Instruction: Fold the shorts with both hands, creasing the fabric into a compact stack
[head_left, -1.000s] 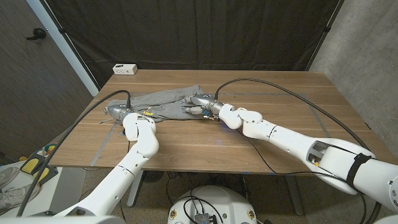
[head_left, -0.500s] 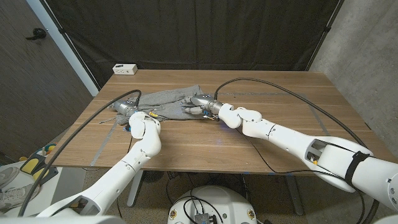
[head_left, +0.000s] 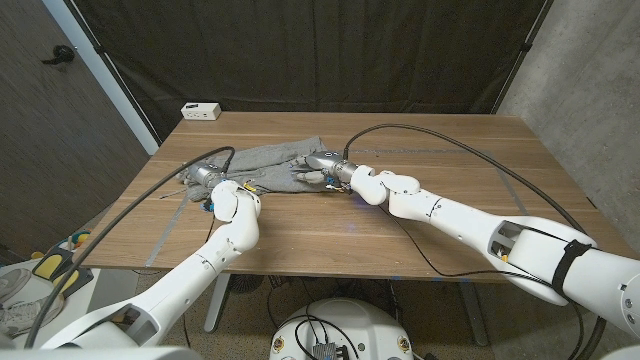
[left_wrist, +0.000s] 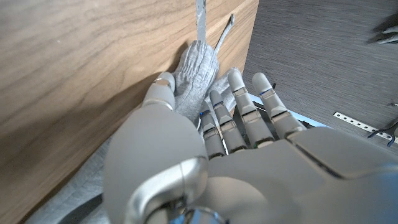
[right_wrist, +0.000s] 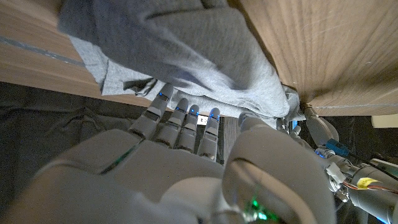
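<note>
Black curtains hung behind the wooden surface (head_left: 420, 215). I saw the grey shorts (head_left: 268, 165) lying rumpled there, nothing like a compact stack, so I judged most folding remained. My left robot hand (head_left: 205, 178) was closing on their end; my right robot hand (head_left: 322, 168) clasped the opposite edge.

Shorts (head_left: 270, 165) on the worktop (head_left: 420, 215), left of centre; left hand (head_left: 200, 180) at their left end, right hand (head_left: 318, 170) at their right; small box (head_left: 201, 111) behind, at far-left corner.
</note>
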